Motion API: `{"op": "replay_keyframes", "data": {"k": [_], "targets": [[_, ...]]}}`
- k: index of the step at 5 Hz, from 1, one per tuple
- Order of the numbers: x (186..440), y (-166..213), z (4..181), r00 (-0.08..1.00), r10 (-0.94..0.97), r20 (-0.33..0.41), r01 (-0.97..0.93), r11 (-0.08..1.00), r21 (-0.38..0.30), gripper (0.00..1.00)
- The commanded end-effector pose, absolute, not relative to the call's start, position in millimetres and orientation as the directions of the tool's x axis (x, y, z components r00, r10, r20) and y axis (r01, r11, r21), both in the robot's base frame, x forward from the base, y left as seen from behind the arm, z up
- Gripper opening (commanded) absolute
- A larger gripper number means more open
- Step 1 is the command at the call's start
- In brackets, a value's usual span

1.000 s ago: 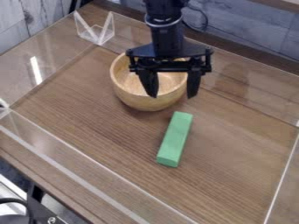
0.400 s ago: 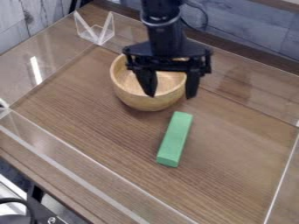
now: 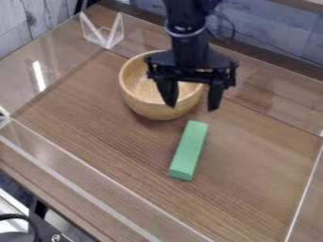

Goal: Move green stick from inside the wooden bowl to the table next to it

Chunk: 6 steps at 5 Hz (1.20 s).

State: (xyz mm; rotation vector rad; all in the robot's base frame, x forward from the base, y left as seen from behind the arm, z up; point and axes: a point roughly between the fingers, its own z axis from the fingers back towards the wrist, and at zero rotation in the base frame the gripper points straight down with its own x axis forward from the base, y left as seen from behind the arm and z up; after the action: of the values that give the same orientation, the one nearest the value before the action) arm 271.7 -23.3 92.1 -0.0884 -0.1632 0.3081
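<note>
Camera view: the green stick (image 3: pixel 190 150), a flat, matte, bright-green rectangular block, lies on the table (image 3: pixel 89 123) at about five o'clock from the wooden bowl (image 3: pixel 136 87), outside it. The gripper (image 3: pixel 192 95) hangs over the bowl's right rim, jaws spread wide, holding nothing.

The table (image 3: pixel 101 123) is dark brown wood grain with a soft sheen, its low walls (image 3: pixel 38 76) clear glossy plastic, the bowl (image 3: pixel 142 87) smooth pale wood, the green stick (image 3: pixel 191 149) plain and matt, the gripper (image 3: pixel 191 95) black, dull-finished.
</note>
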Motion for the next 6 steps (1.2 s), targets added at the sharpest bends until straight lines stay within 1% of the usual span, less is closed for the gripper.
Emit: {"op": "replay_keyframes", "data": {"k": [1,2,4,6], "targets": [[269.7,-24.2,98.0,0.924,0.334,0.186,-0.315,0.941,-0.122,1.0],[265.6,-24.6,97.3,0.911,0.366,0.189,-0.348,0.929,-0.124,1.0],[261.5,-20.9,112.4,0.888,0.421,0.183,-0.406,0.906,-0.117,1.0],[252.8,-8.9,122.8,0.903,0.39,0.181,-0.376,0.92,-0.109,1.0]]}}
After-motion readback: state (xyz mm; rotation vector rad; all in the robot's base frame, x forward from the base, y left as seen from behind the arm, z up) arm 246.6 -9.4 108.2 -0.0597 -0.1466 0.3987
